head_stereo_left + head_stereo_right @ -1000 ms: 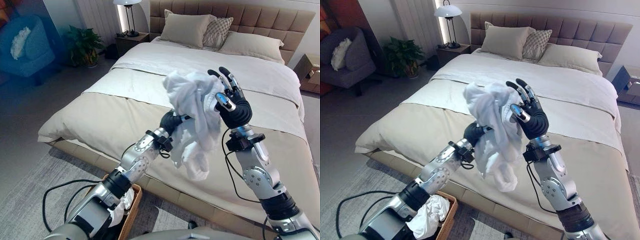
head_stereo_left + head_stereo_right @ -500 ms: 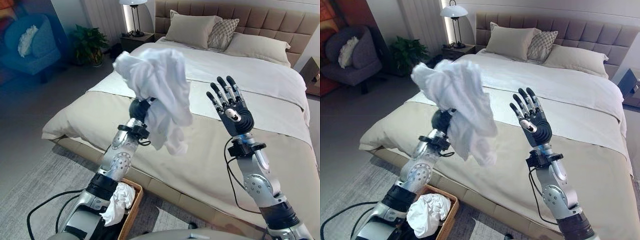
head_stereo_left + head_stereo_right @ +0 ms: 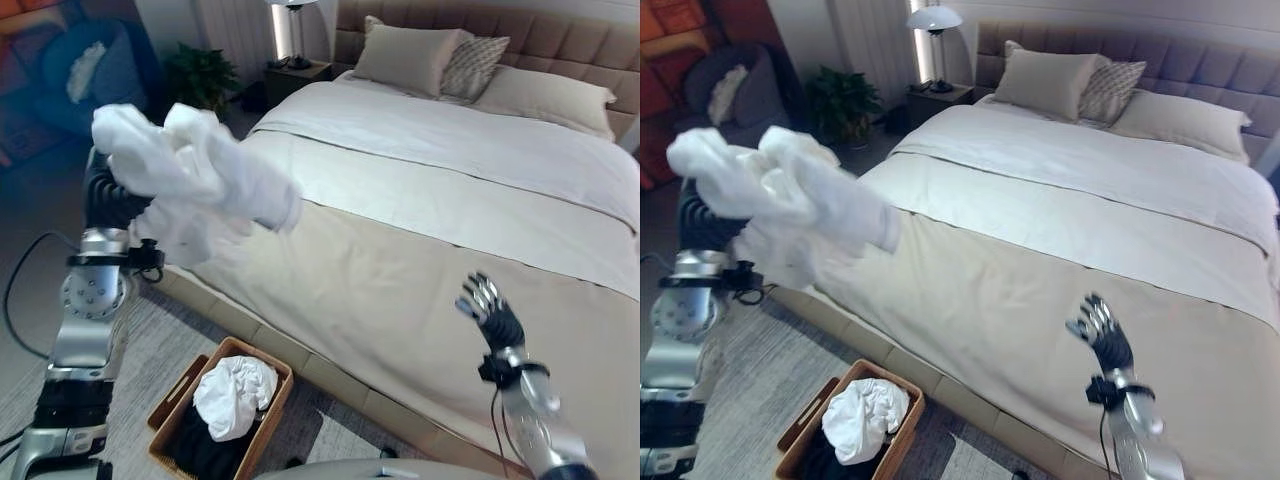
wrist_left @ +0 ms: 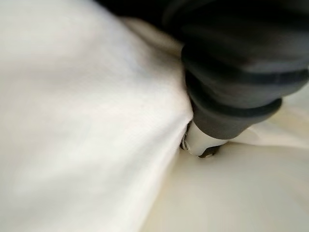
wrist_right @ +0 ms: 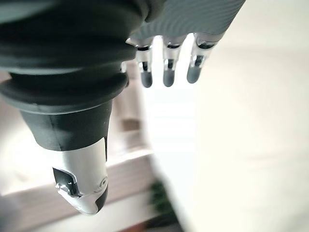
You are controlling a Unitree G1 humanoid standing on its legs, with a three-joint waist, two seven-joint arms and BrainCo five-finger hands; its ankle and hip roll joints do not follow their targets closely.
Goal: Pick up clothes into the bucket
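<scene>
At upper left of the frame, the left hand [image 3: 108, 195] held a bunched white garment [image 3: 190, 175], fingers buried in cloth. Advisably, it should lower directly over the basket [image 3: 262, 432] at bottom before letting go. The right hand [image 3: 487, 312] hung empty, fingers relaxed.

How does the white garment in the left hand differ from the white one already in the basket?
The held white garment hangs in the air, gripped by the left hand, beside the bed; the white garment in the basket lies at rest on dark clothing inside the wicker basket. The held one is stretched out sideways; the basket one is bunched into a heap. Both are white and crumpled.
</scene>
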